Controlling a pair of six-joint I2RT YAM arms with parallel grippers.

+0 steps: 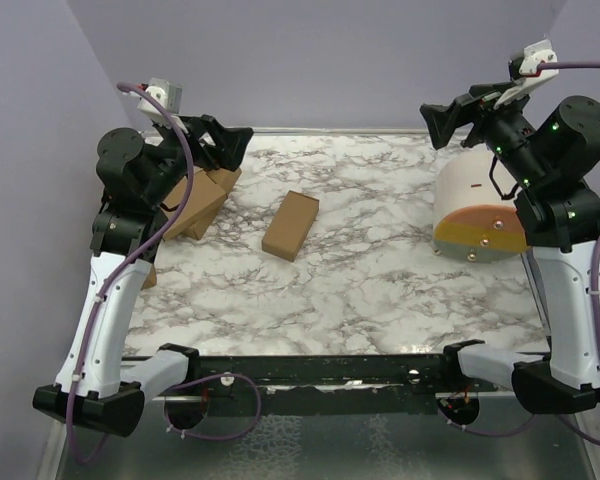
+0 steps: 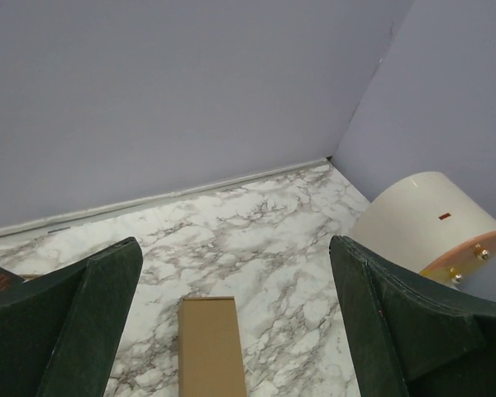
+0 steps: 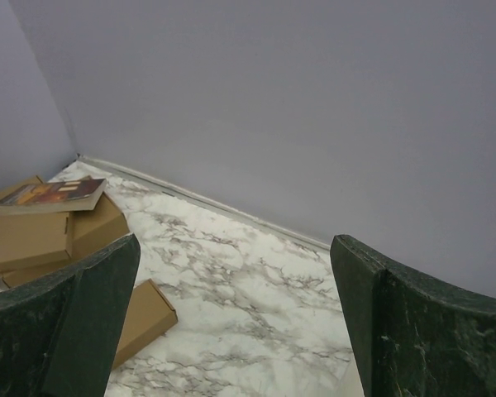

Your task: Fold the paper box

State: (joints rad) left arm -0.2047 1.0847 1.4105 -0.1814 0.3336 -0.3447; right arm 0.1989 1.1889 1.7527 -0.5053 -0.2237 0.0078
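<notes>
I have both tools empty: the left gripper [image 1: 235, 145] stands with its fingers spread wide, and the right gripper [image 1: 442, 125] gapes just as wide, raised high above the far end of the white cylinder [image 1: 475, 205]. That cylinder lies on its side on the marble table [image 1: 380, 290], its orange rim turned toward the arm bases. The paper box [image 1: 290, 225], a slim oblong brown carton, lies flat on the table well left of the cylinder, and neither arm touches it. Farther left of the cylinder, beyond the box, sits a heap of brown cartons [image 1: 200, 195]; the left gripper hovers over that heap, pointing back toward the cylinder
</notes>
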